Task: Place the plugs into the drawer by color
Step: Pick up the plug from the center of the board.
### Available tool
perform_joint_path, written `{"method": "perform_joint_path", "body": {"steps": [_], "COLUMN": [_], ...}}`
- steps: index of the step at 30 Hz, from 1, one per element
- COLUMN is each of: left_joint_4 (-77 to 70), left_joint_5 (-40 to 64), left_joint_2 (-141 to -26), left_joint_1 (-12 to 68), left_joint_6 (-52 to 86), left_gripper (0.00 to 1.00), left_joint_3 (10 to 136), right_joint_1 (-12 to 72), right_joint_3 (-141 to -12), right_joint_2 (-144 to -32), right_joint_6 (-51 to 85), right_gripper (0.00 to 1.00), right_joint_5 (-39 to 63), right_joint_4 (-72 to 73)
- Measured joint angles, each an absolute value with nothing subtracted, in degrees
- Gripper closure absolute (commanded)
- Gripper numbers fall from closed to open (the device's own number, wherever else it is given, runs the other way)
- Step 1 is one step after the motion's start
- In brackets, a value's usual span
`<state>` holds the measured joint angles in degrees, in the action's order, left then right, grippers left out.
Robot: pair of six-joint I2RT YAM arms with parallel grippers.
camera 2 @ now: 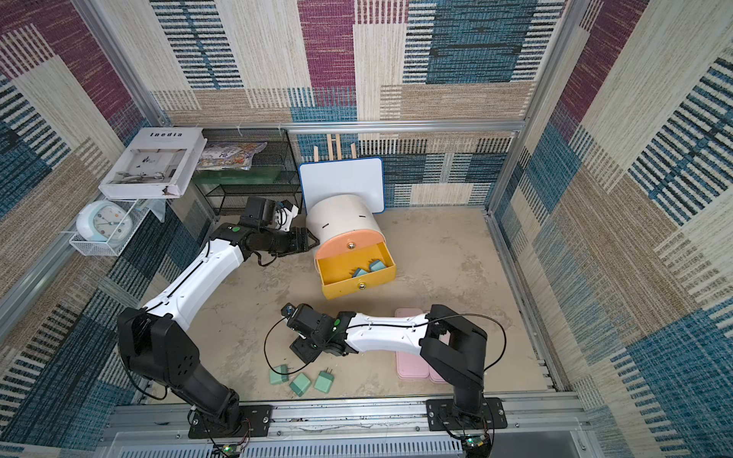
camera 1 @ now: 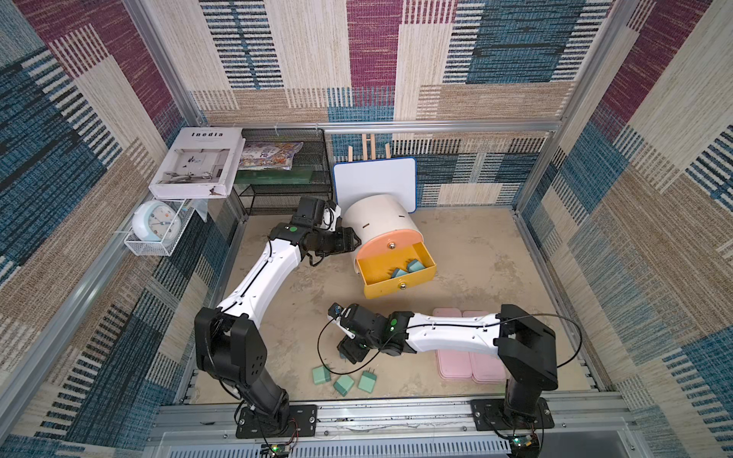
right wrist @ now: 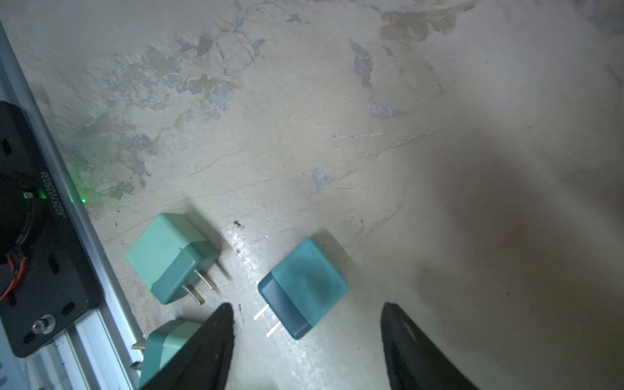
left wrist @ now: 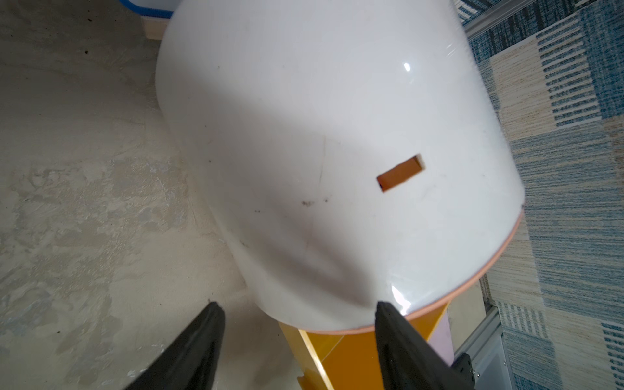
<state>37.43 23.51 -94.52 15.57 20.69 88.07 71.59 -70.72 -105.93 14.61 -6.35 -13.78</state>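
R gripper [right wrist: 306, 304]: jaws stand wide apart, nothing held, low over the floor. One blue plug [right wrist: 303, 287] lies flat on the floor just ahead of the fingertips [right wrist: 226, 314], in the gap's line but touching neither, prongs toward one finger. Beside it, nearer the front rail, lie the green plugs [right wrist: 170, 256]. Two show in the R wrist view and three in both top views, close together.

L gripper [left wrist: 297, 302]: jaws also wide, empty, right at the white side wall of the cabinet [camera 1: 378, 220]; if it touches, I cannot tell.

The yellow drawer [camera 1: 400, 291] is pulled out, w/ two blue plugs [camera 1: 416, 265] inside near its right wall. The pink drawer front [camera 1: 380, 246] above it is closed. Pink trays [camera 1: 456, 370] lie under the R arm. A whiteboard [camera 1: 375, 178] stands behind the cabinet.
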Motion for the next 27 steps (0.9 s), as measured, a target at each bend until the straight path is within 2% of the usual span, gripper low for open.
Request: {"method": "perform_joint_path", "body": {"steps": [5, 13, 24, 27], "left_joint_4": [37.4, 37.4, 37.4, 37.4], "left_joint_5": [23.5, 23.6, 23.6, 23.7], "left_joint_2": [-94.5, -94.5, -94.5, -94.5], "left_joint_1": [15.6, 15.6, 15.6, 15.6], "left_joint_6": [20.7, 20.7, 20.7, 20.7], "left_gripper": [0.26, 0.26, 0.26, 0.26], "left_joint_3": [88.1, 88.1, 87.9, 87.9], "right_joint_1": [72.3, 72.2, 72.2, 72.1], "right_joint_3": [-71.0, -71.0, -68.3, -68.1], "right_joint_2": [-109.2, -112.3, -109.7, -107.8], "right_joint_6": [14.0, 14.2, 15.0, 15.5], "right_gripper": [0.15, 0.15, 0.26, 0.26], "right_joint_5": [-8.8, -11.2, -13.0, -12.9], "right_joint_4": [-13.3, -13.4, -14.0, -15.2]}}
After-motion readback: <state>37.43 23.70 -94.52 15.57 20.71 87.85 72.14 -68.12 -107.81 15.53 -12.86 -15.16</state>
